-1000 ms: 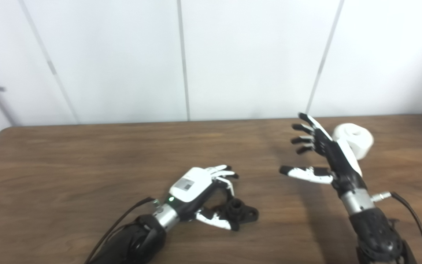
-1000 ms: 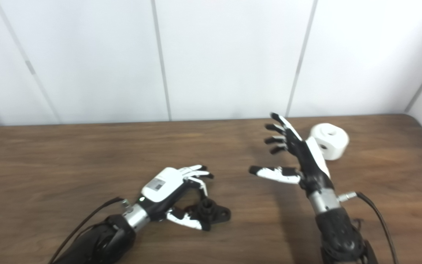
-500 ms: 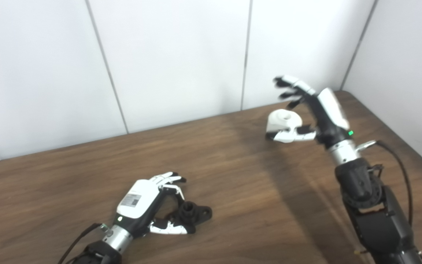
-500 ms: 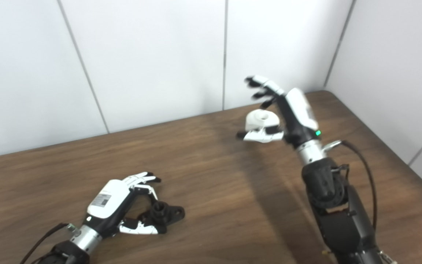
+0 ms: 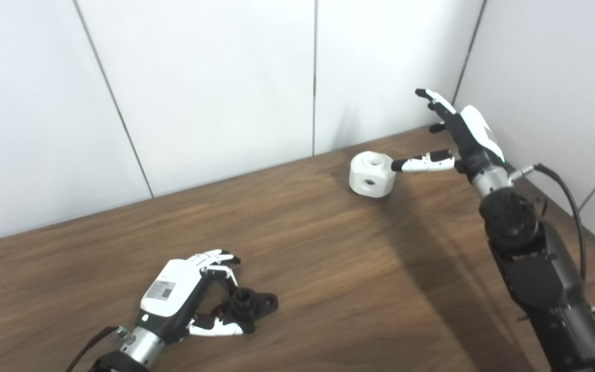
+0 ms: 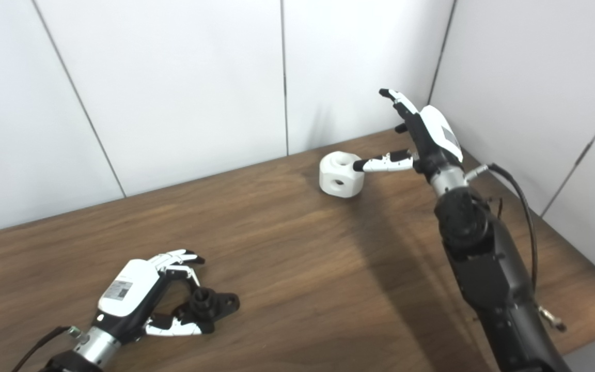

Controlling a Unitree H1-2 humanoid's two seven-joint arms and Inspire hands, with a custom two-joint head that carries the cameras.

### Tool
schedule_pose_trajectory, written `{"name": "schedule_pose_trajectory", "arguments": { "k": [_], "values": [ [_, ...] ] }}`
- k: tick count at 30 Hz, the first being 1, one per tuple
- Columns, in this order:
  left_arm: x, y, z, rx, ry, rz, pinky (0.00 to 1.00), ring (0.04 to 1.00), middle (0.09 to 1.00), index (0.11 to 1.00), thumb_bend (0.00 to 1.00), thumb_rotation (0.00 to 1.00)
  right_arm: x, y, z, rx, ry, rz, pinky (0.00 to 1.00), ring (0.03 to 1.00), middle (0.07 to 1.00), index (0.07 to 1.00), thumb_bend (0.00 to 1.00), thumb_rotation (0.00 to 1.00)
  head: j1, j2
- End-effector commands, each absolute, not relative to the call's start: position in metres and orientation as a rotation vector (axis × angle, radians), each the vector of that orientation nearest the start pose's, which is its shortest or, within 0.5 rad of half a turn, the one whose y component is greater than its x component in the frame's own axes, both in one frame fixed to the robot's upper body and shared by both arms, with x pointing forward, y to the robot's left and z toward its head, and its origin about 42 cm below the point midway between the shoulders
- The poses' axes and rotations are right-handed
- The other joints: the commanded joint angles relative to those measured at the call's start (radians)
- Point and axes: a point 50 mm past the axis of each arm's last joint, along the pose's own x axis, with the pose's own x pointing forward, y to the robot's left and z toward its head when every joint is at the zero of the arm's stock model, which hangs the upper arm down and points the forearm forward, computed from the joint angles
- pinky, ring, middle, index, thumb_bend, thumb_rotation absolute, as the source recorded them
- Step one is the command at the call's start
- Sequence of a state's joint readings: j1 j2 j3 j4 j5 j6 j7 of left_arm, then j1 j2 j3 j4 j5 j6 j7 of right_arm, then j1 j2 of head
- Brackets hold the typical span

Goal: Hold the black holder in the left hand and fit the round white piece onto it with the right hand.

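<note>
1. I see the left hand [image 5: 184,299] low on the wooden table [image 5: 328,268], fingers curled around the black holder [image 5: 248,305]; whether they actually pinch it, I can't tell, since the palm hides the contact.
2. Holder rests on the table near the front edge, its flange poking out right of the hand.
3. Right hand [image 5: 463,137] is raised by the far right corner, fingers spread wide, holding nothing.
4. Its thumb tip [image 6: 362,165] reaches the round white piece [image 5: 372,174]; touching or just beside, unclear.
5. White piece sits on the table, well apart from the holder.
6. Left forearm is cut off at the bottom edge.
</note>
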State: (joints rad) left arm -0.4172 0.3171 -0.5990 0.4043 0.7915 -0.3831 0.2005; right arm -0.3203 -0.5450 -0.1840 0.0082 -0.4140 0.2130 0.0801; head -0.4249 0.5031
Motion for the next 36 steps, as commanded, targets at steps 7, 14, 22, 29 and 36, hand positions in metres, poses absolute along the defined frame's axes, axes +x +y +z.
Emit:
{"name": "schedule_pose_trajectory", "arguments": {
  "k": [7, 14, 22, 29, 36],
  "values": [
    [0.335, 0.213, 0.044, 1.297, -0.277, -0.707, 0.79, 0.851, 0.794, 0.482, 0.52, 0.05, 0.387, -0.417, 0.274, -0.969, -0.120, -0.263, 0.64, 0.840, 0.930, 0.914, 1.00, 0.34, 0.005, 0.005],
    [0.335, 0.215, 0.042, 1.313, -0.280, -0.702, 0.78, 0.847, 0.788, 0.482, 0.52, 0.05, 0.395, -0.414, 0.264, -0.954, -0.077, -0.232, 0.60, 0.816, 0.930, 0.924, 1.00, 0.33, 0.004, 0.002],
    [0.335, 0.216, 0.042, 1.302, -0.281, -0.705, 0.78, 0.843, 0.786, 0.481, 0.52, 0.05, 0.405, -0.408, 0.258, -0.991, -0.031, -0.207, 0.69, 0.881, 0.943, 0.917, 1.00, 0.32, 0.005, 0.001],
    [0.336, 0.216, 0.042, 1.300, -0.272, -0.706, 0.79, 0.847, 0.791, 0.481, 0.52, 0.05, 0.415, -0.400, 0.248, -1.077, -0.018, -0.211, 0.68, 0.866, 0.913, 0.888, 0.99, 0.34, 0.006, 0.002],
    [0.334, 0.214, 0.041, 1.302, -0.280, -0.713, 0.78, 0.838, 0.789, 0.481, 0.53, 0.05, 0.427, -0.389, 0.240, -1.109, 0.020, -0.193, 0.70, 0.860, 0.911, 0.870, 1.00, 0.40, 0.011, 0.007]
  ]
}}
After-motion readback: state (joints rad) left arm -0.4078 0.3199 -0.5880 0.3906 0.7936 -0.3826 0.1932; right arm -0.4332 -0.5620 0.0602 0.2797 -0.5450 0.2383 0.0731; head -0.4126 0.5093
